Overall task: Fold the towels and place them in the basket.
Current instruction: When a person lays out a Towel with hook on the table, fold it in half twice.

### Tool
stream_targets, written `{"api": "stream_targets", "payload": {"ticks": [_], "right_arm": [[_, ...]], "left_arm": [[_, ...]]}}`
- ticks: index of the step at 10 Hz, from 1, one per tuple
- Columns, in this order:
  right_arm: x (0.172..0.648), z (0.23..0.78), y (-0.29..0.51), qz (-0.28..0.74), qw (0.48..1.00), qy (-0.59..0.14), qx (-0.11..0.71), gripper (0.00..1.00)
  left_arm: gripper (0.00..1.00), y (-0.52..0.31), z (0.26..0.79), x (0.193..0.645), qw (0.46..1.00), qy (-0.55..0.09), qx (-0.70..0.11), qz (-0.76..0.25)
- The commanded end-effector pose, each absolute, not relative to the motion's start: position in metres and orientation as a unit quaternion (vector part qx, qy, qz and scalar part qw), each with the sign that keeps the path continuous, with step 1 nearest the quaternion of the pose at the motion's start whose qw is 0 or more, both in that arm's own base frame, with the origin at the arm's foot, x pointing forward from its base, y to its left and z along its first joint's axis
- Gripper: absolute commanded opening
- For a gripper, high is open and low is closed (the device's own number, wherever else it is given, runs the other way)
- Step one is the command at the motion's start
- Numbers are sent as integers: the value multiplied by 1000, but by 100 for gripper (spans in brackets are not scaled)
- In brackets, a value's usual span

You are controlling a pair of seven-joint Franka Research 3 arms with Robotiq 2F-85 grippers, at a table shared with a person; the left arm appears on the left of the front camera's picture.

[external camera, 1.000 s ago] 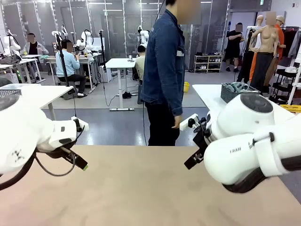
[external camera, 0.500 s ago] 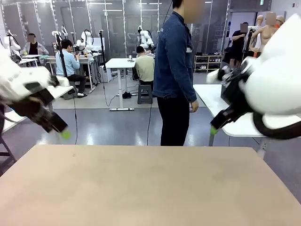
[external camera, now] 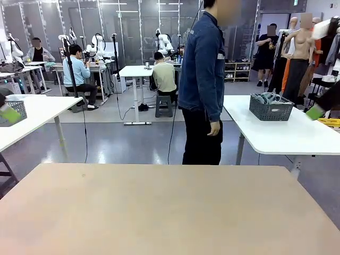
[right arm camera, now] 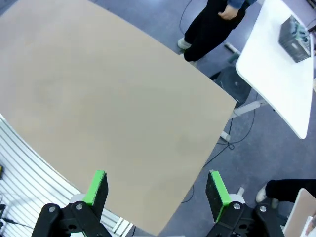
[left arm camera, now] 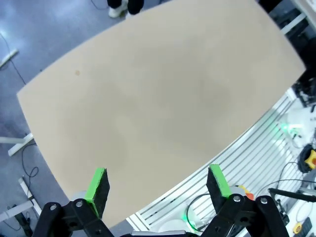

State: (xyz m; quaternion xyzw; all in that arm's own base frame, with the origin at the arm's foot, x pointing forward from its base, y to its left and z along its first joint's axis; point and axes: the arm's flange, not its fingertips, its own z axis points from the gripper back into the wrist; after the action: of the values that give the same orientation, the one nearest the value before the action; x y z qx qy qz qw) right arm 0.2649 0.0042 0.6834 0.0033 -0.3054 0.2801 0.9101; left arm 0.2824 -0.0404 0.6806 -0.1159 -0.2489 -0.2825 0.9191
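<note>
I find the basket [external camera: 271, 110] on a white counter [external camera: 276, 138] off to the right, beyond my own tan counter [external camera: 159, 212]. It sits toward that white counter's far side, and pale grey-green cloth that I take for the towels [external camera: 267, 98] is heaped in it up to the rim. The right wrist camera catches the same basket from above, near one edge of the white counter, too small for me to read its load. A person [external camera: 204, 79] in a denim jacket and dark trousers stands side-on in the gap between the two counters, just past the tan counter's far edge, one hand [external camera: 214, 128] hanging at the thigh. My left gripper [left arm camera: 158, 180] hangs high above the tan counter near its front edge, jaws spread wide with nothing between them. My right gripper [right arm camera: 157, 183] hangs just as high over the tan counter's right side, jaws also wide apart and holding nothing. In the front camera one blurred green pad [external camera: 9, 114] sits at the left edge and another at the right edge.
</note>
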Motion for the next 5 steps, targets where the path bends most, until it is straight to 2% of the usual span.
{"api": "stream_targets", "payload": {"ticks": [1, 5], "right_arm": [[246, 698, 1, 285, 906, -312, -3, 100], [220, 722, 7, 288, 907, -307, 27, 100]], "left_arm": [[100, -30, 692, 266, 906, -258, -137, -306], [100, -20, 702, 255, 900, -285, -125, -306]]}}
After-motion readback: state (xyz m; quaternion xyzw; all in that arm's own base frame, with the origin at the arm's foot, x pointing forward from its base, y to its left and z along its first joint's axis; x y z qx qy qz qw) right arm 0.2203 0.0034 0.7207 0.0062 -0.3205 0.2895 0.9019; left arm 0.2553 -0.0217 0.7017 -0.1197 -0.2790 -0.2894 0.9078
